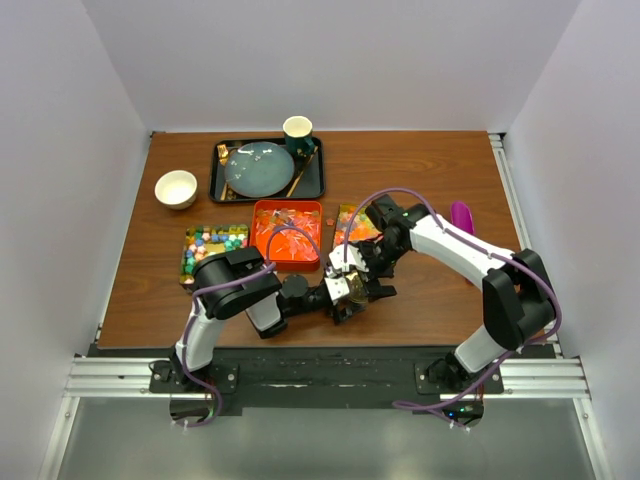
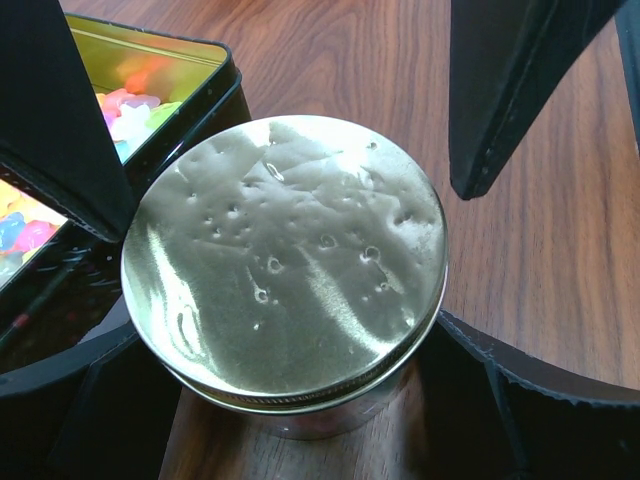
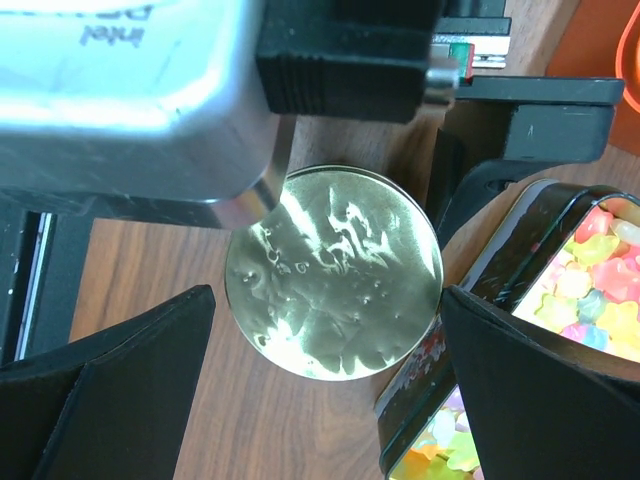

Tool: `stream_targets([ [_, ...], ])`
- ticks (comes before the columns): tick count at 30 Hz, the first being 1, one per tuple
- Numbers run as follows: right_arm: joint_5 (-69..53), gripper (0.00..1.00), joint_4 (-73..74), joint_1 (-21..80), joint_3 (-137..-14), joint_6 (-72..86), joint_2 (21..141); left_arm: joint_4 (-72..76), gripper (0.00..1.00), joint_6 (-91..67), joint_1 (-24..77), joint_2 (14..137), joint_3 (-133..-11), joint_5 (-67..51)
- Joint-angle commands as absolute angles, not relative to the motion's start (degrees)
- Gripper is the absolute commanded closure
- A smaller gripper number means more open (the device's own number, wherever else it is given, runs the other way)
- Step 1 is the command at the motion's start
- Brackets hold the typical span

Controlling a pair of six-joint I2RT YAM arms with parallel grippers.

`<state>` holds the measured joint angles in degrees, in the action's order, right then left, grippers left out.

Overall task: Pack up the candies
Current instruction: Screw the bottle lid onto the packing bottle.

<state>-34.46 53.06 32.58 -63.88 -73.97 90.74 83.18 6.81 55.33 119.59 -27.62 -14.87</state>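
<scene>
Gold lid [image 2: 285, 265] sitting on tin [image 2: 310, 418] | left jaws holding the tin, right jaws straddling the lid wide open, holding nothing | probably lining up steady-and-twist.

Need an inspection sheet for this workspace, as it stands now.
Surface: wooden table.
Job's things: cube candies at left; wrapped candies in red tray; pastel candies in black tin; round tin under gold lid.
Clutter: bowl; plate and cup on black tray; purple scoop.
Grippers: left gripper closed on the tin; right gripper open, either side of the lid.
Cables: purple cables looped along both arms.
Surroundings: white walls.
</scene>
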Motion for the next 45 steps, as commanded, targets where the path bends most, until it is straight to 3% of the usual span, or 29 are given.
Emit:
stream_targets([
  [1, -35.95, 0.01, 50.81, 33.48, -62.23, -73.66, 90.44, 73.13, 1.00, 9.49, 54.58, 122.70, -26.89, -13.27],
  [3, -35.33, 0.01, 48.97, 33.66, -61.09, -73.48, 90.00, 73.13, 1.00, 9.41, 54.49, 122.78, -26.81, -13.45],
  [6, -35.33, 0.09, 46.94, 33.84, -59.77, -71.46, 89.74, 72.86, 1.00, 9.40, 54.40, 122.70, -26.89, -13.54],
  [10, -34.28, 0.31, 42.81, 33.84, -57.84, -63.66, 88.86, 72.86, 1.00, 9.40, 54.32, 122.78, -26.98, -13.27],
  [19, -29.55, 0.37, 30.51, 33.84, -44.49, -46.08, 79.99, 73.65, 1.00, 9.32, 53.97, 122.61, -26.63, -11.69],
  [23, -25.06, 0.36, 27.16, 33.84, -42.63, -35.79, 79.63, 73.65, 1.00, 9.32, 53.96, 122.78, -26.72, -11.60],
  [29, -22.94, 0.24, 31.17, 33.84, -45.34, -29.53, 79.01, 73.56, 1.00, 9.14, 53.70, 122.78, -26.72, -11.51],
  [32, -21.98, 0.01, 35.57, 33.66, -47.02, -28.39, 77.44, 74.18, 1.00, 8.88, 53.70, 122.43, -26.46, -11.95],
  [38, -25.22, 0.01, 47.01, 25.76, -53.51, -33.91, 65.57, 73.74, 1.00, 5.01, 53.53, 122.17, -26.63, -19.07],
  [45, -33.30, 0.01, 51.67, 25.66, -60.55, -53.67, 75.39, 73.48, 1.00, 5.36, 53.53, 122.43, -26.81, -18.28],
])
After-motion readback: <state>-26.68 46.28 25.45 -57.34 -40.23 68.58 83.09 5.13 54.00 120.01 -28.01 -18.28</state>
